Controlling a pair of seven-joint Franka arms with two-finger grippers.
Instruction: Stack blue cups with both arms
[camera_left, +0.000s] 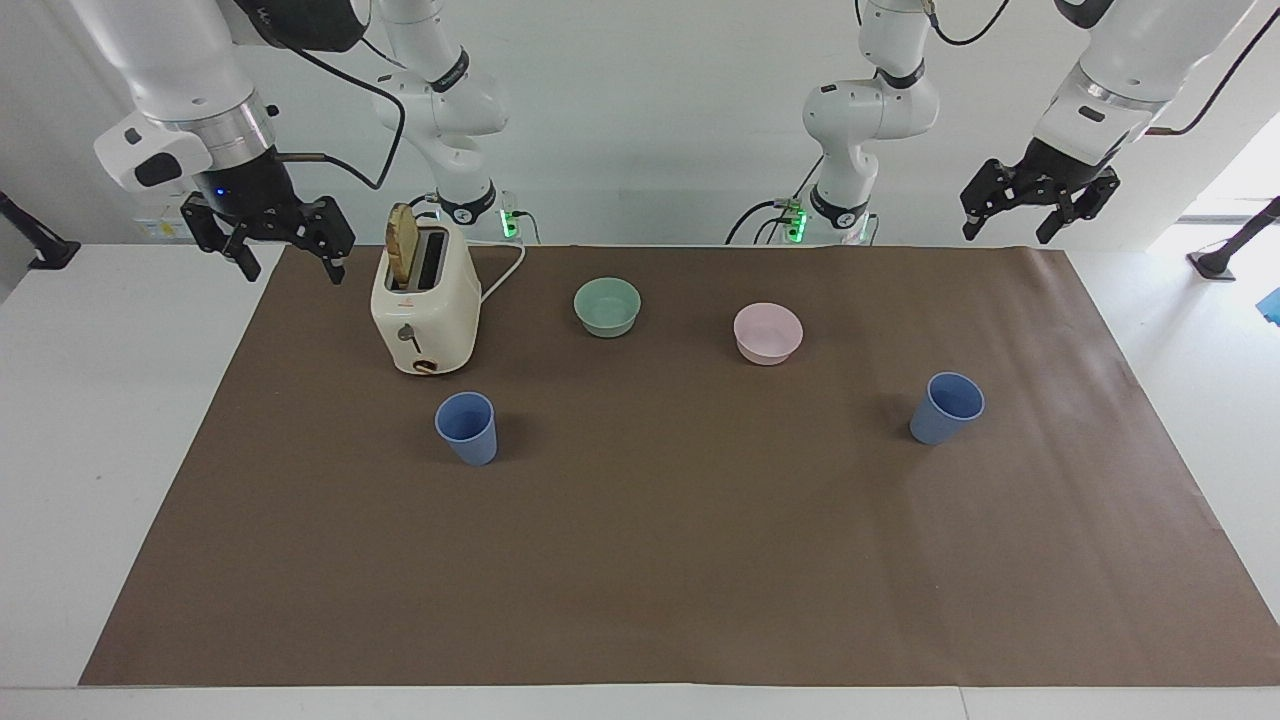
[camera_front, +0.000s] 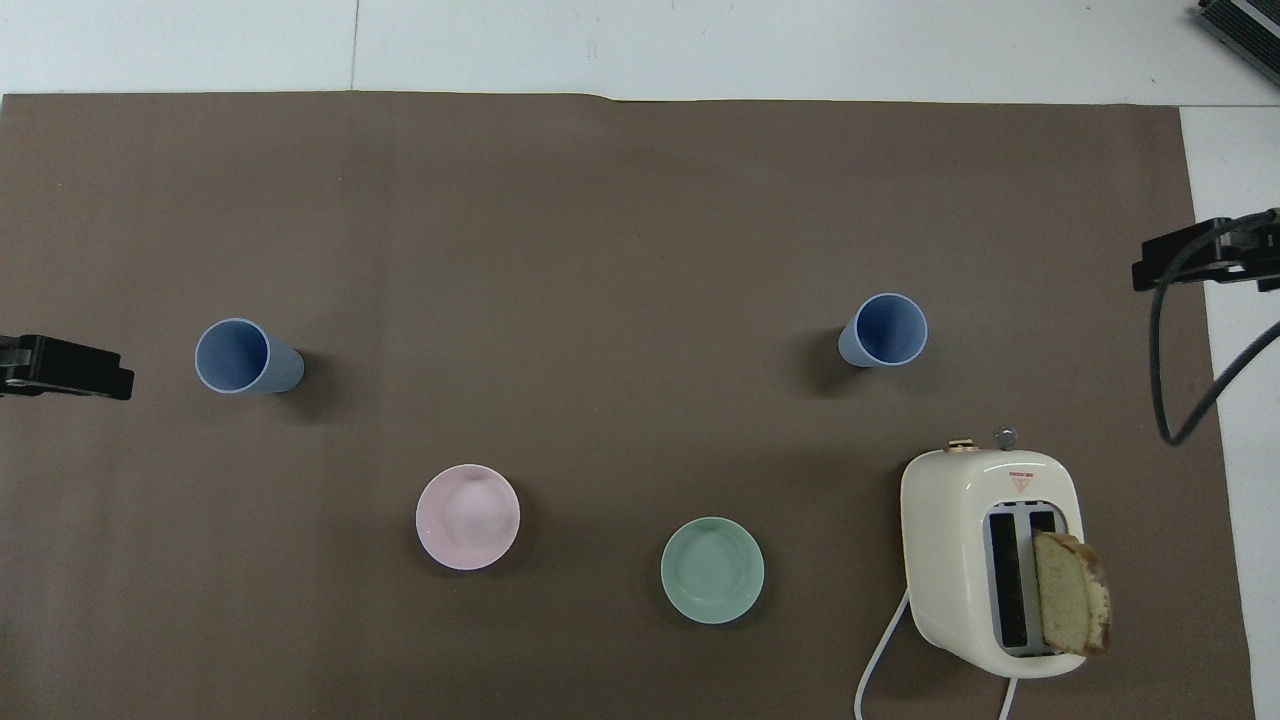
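While both large white arms wait raised at the robots' edge of the table, nothing of the task has been started. Left gripper hangs above the mat's corner at the left arm's end, fingers apart and empty; right gripper hangs above the opposite corner beside the cream two-slot toaster, fingers likewise apart and empty. Judgement: this reads as a start pose, each arm parked on its own side so that each can take the cup nearest it.

Clock directions below read on the facing view, centred on the brown paper mat.

- First small matte blue tapered plastic cup: about 9 o'clock, upright, mouth up, just farther from the robots than the toaster, apart from it.
- Second matte blue cup: about 3 o'clock, toward the left arm's end, upright, mouth up, standing alone.
- Both cups look identical, handleless, empty inside as seen from overhead; the taper suggests one should nest in the other.
- The two cups stand well apart, one on each arm's side.
- Shallow green bowl at 11 o'clock and shallow pink bowl at 1 o'clock, between the cups and nearer to the robots; neither touches anything.
- Toaster holds a slice of bread sticking up from one slot.

Risk noted: light cups may tip if a finger clips a rim.
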